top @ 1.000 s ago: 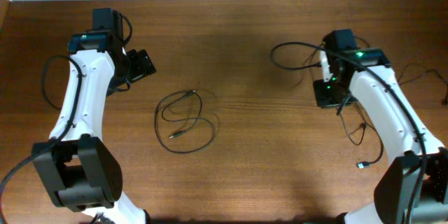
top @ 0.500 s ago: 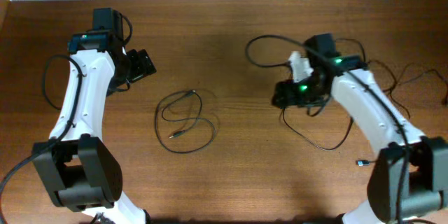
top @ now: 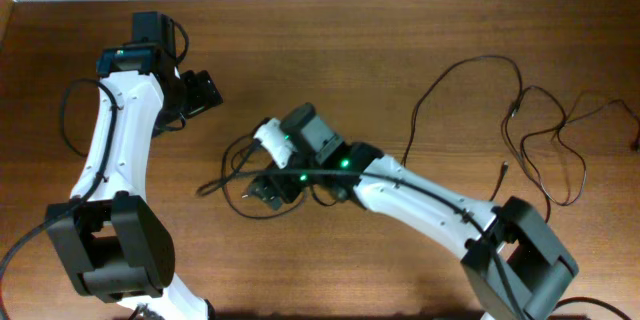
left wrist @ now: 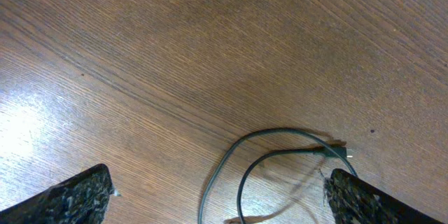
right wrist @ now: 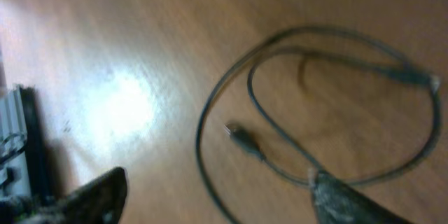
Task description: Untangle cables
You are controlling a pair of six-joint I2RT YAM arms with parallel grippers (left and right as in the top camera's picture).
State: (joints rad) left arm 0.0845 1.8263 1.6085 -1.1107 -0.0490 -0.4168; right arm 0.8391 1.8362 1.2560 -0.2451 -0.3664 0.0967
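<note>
Right gripper [right wrist: 217, 182] hovered with jaws wide apart, looped cable [left wrist: 280, 130] lying just beneath and between its fingers [right wrist: 105, 189] (plug [right wrist: 239, 136] loose inside). Closing there risked pinching two strands together, tightening the tangle.

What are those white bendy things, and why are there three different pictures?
They are two robot arms at a wooden table. One picture looks down from above; the other two come from small cameras on each wrist, showing that arm's own fingers at the bottom. A thin looped cable lies in the middle, and more cables lie on the right. The right gripper hovers open over the loop. The left gripper is open too. Nothing is held.
</note>
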